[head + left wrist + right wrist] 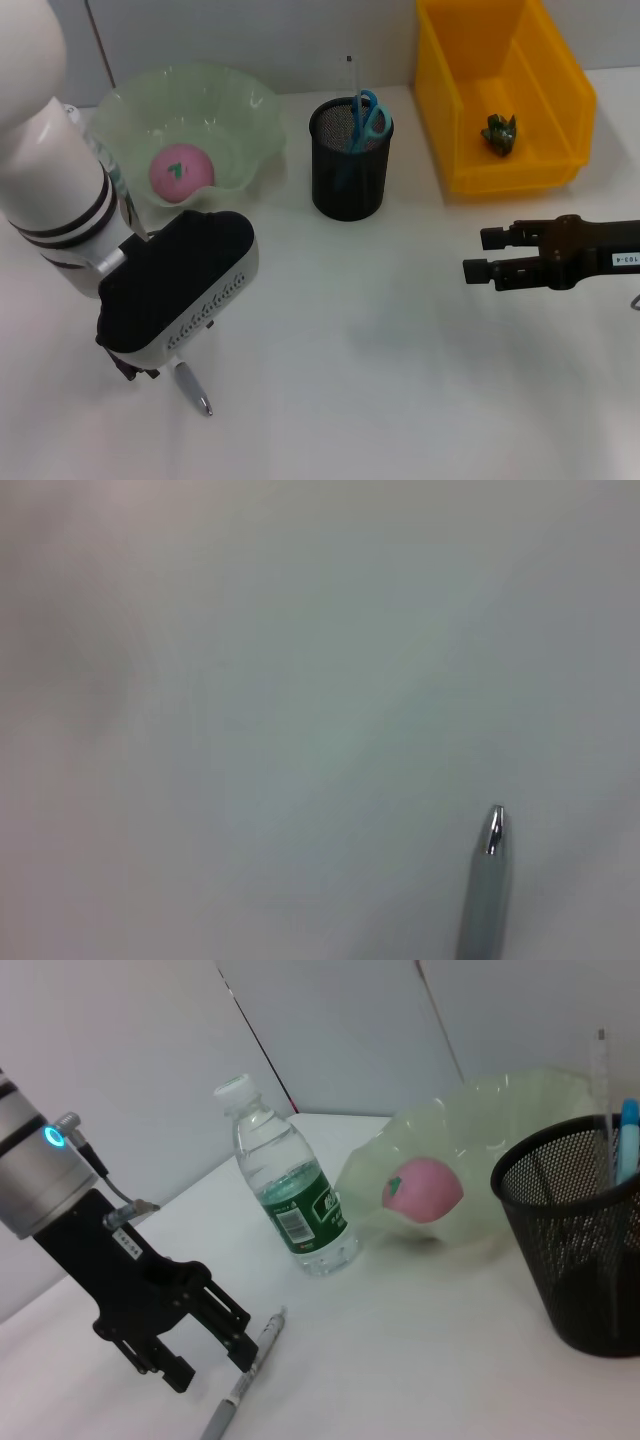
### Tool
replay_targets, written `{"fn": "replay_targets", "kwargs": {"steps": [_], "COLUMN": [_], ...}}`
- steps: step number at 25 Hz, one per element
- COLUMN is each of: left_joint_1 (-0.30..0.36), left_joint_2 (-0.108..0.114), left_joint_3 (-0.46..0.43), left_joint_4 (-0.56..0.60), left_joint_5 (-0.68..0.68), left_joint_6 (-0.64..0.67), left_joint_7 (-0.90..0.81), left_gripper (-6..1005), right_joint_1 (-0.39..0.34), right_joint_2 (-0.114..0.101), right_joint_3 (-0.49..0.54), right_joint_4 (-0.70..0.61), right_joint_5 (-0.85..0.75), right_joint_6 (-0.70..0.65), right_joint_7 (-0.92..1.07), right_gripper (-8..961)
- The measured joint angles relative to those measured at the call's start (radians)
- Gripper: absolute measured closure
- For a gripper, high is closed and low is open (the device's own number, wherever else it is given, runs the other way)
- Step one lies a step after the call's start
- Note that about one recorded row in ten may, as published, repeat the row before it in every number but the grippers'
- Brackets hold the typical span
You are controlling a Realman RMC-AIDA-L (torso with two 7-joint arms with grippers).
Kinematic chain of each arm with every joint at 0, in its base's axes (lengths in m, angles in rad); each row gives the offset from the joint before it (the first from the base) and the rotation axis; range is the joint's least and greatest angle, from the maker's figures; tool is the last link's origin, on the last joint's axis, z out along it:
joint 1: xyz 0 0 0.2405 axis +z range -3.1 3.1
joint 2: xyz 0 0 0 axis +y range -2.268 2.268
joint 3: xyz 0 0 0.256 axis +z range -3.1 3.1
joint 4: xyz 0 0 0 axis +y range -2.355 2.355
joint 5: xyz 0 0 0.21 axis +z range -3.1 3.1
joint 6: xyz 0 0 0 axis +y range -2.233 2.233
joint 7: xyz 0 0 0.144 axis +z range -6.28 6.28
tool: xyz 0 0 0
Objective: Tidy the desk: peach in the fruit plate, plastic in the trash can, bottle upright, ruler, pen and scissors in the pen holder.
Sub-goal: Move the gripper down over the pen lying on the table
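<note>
The pen holder (348,160) stands on the white desk (400,360) and serves as the landmark. Far to its left and nearer the robot, the left pincer (205,1345) hangs low over the desk with its jaws apart, straddling the silver pen (192,387), which lies flat on the desk. The bottle (288,1190) stands upright left of the holder, on the near side of the fruit plate (255,135). That plate sits just left of the holder and holds the peach (182,171). The scissors (368,118) and the ruler (351,75) stick up out of the holder. Right of it stands the trash can (470,100), with a crumpled green plastic scrap (499,133) inside. The right pincer (478,254) hovers right of the holder and nearer the robot, open and empty.
</note>
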Motion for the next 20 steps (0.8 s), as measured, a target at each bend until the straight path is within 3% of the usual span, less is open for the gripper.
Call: {"fn": "replay_targets", "kwargs": {"steps": [11, 16, 20], "left_joint_1": [-0.038, -0.053, -0.054], "left_joint_2": [0.003, 0.003, 0.004], "left_joint_3": [0.029, 0.053, 0.067], "left_joint_4": [-0.108, -0.149, -0.162], "left_joint_5": [-0.033, -0.036, -0.035], "left_joint_6": [-0.048, -0.081, -0.096], "left_joint_7": [0.046, 0.048, 0.048], "left_gripper": [261, 397, 398], "right_joint_1": [0.000, 0.001, 0.004], "right_joint_2": [0.001, 0.001, 0.001], "right_joint_3": [-0.001, -0.005, -0.009], "right_joint_4": [0.022, 0.022, 0.023], "right_joint_5": [-0.001, -0.001, -0.003], "right_joint_6": [0.018, 0.023, 0.027], "right_joint_7": [-0.007, -0.008, -0.008], "right_gripper": [139, 138, 139]}}
